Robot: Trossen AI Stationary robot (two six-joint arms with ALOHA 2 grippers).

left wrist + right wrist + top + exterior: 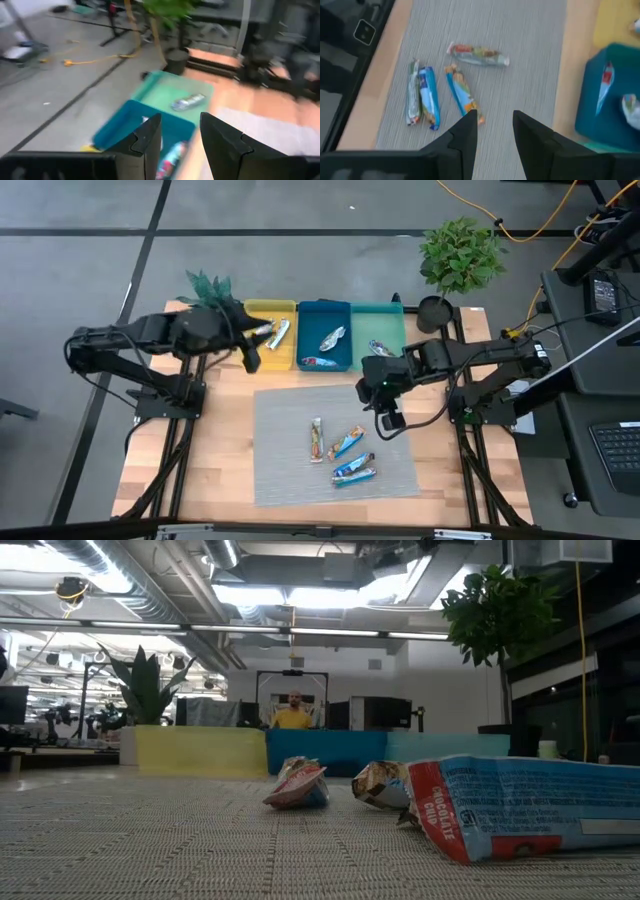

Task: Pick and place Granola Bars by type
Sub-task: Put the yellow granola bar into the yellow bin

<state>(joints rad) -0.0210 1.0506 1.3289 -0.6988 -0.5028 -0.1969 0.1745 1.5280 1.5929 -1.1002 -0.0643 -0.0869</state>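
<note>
Granola Bars (pixel 520 820): nearest blue wrapper reads "CHOCOLATE CHIP"; left hand (pixel 180 145) and right hand (pixel 494 135) gape empty.

A grey woven mat (pixel 300 420) covers the middle of the wooden desk (pixel 215 450). Beyond the mat's far edge, three trays stand side by side: yellow (pixel 262 308), then dark blue (pixel 322 315), then teal (pixel 385 320). A leafy potted plant (pixel 460 255) rises just past the teal tray. Far behind the trays, a person in a yellow shirt (pixel 292 715) sits in the room.
</note>
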